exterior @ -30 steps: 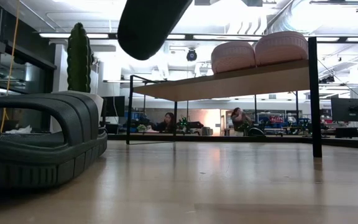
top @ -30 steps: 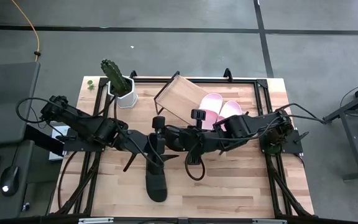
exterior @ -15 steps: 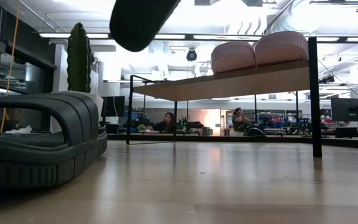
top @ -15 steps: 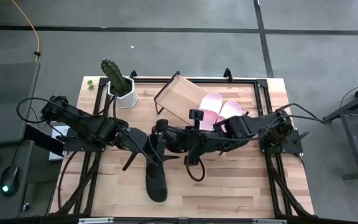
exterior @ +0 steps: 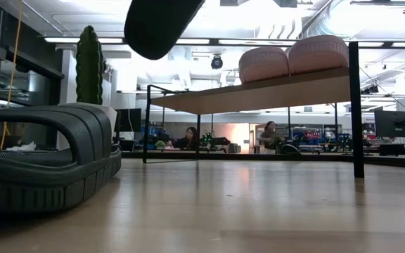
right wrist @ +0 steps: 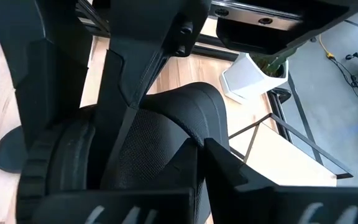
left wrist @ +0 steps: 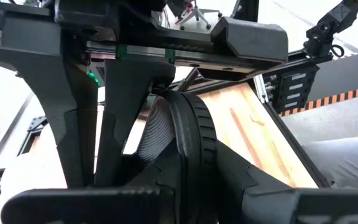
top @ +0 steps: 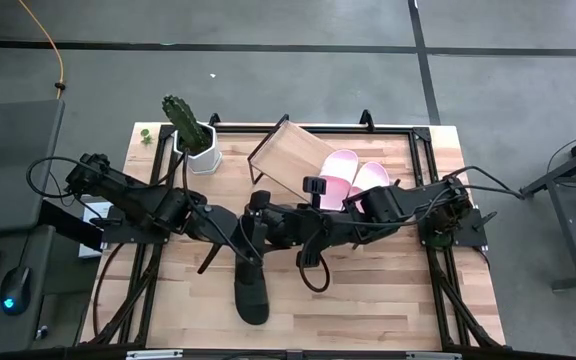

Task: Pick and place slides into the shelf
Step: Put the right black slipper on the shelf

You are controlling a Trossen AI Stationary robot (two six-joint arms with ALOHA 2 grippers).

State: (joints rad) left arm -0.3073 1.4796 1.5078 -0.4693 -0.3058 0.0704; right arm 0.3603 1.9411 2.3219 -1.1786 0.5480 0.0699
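Two pale pink slides (top: 353, 176) sit on the slanted wooden shelf (top: 290, 152) at one o'clock. Both claws, left claw (top: 249, 238) and right claw (top: 289, 217), clamp one black slide (left wrist: 185, 134) mid-bench. Another black slide (top: 251, 295) lies at six o'clock. Next I think one claw lets go.

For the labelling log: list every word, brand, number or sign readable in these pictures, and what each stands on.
None can be read with confidence.
Red sign in the room behind the table, low view: too small and blurred to read.
Black slide, pink slides, shelf, white plant pot: no print or brand visible.
Orange and black striped strip at the table edge: a marking, no text.
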